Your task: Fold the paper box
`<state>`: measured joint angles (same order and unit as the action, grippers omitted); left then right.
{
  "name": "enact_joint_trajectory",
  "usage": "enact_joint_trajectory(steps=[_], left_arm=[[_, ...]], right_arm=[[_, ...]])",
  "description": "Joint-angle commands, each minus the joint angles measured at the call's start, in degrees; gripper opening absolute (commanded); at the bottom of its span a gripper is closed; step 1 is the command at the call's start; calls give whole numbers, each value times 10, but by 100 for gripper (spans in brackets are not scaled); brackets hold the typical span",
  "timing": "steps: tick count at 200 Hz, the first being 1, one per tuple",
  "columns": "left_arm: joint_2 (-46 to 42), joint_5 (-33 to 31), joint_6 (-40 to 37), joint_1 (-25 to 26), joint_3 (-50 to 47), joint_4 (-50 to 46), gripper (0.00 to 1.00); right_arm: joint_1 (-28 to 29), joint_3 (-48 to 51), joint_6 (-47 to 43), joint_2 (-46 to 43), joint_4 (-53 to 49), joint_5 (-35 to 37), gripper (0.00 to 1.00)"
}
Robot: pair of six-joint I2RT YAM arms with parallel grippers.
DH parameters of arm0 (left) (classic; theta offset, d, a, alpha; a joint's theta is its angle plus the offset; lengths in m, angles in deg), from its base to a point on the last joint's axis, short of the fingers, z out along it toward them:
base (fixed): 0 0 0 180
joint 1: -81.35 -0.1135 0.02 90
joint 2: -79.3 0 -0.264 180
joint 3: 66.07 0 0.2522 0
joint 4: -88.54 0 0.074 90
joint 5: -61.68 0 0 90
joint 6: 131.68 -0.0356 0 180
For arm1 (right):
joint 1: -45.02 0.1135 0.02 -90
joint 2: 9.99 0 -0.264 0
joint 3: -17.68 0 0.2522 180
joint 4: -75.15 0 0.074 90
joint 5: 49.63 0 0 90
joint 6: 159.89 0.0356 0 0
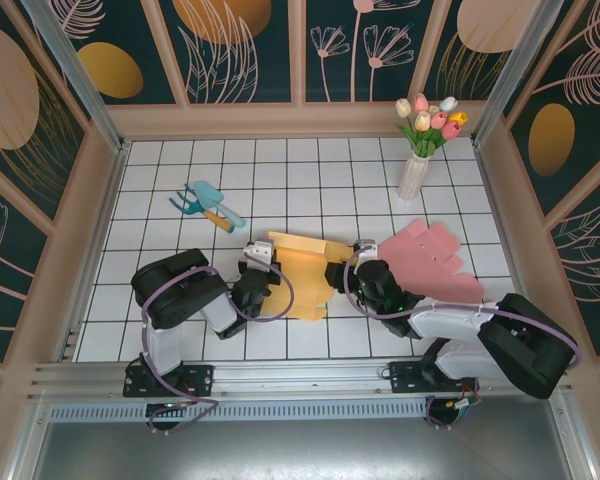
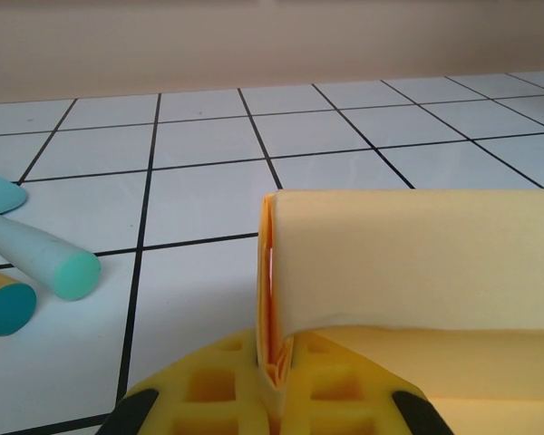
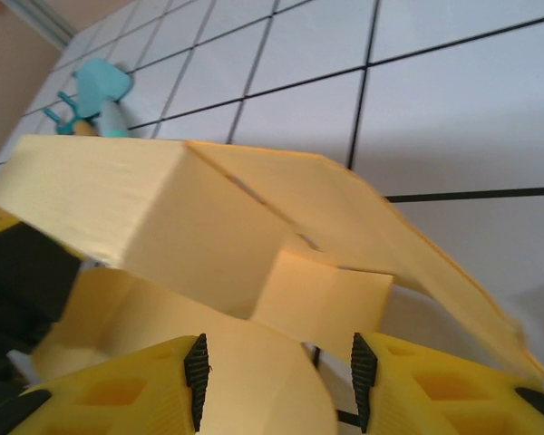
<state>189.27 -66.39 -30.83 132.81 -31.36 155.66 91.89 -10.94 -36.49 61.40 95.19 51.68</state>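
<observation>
- Nearest you, your left tool (image 2: pixel 274 385) is clamped fully closed on the left end of the yellow paper box blank (image 1: pixel 302 278). The thin layers stand on edge between its waffle-moulded yellow fingers (image 2: pixel 218 391).
- Your right tool (image 3: pixel 279 385) has its jaws about half apart, with a curved yellow panel and a small square flap between the black pads (image 3: pixel 197 381). You cannot tell whether they press the paper.
- The box sits between both tools, partly lifted off the white tiled tabletop (image 1: pixel 160 170). Its long folded panel runs crosswise, left to right, and the paper is matte and smooth with crisp creases.
- Just to its right lies a flat pink die-cut card sheet (image 1: pixel 435 262).
- Farther left are teal-headed garden hand tools (image 1: pixel 205 205).
- Far right stands a white ribbed vase of tulips (image 1: pixel 417 172).
</observation>
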Motion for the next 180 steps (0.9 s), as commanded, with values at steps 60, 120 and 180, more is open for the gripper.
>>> enact_joint_trajectory(steps=[60, 120, 180], left_arm=[[7, 2, 9, 2, 13, -24, 0], [7, 2, 9, 2, 13, -30, 0], [1, 0, 8, 2, 13, -37, 0]], right_arm=[[-42, -23, -9, 112, 99, -69, 49], [-12, -67, -42, 167, 136, -78, 49], [5, -100, -70, 191, 122, -100, 48]])
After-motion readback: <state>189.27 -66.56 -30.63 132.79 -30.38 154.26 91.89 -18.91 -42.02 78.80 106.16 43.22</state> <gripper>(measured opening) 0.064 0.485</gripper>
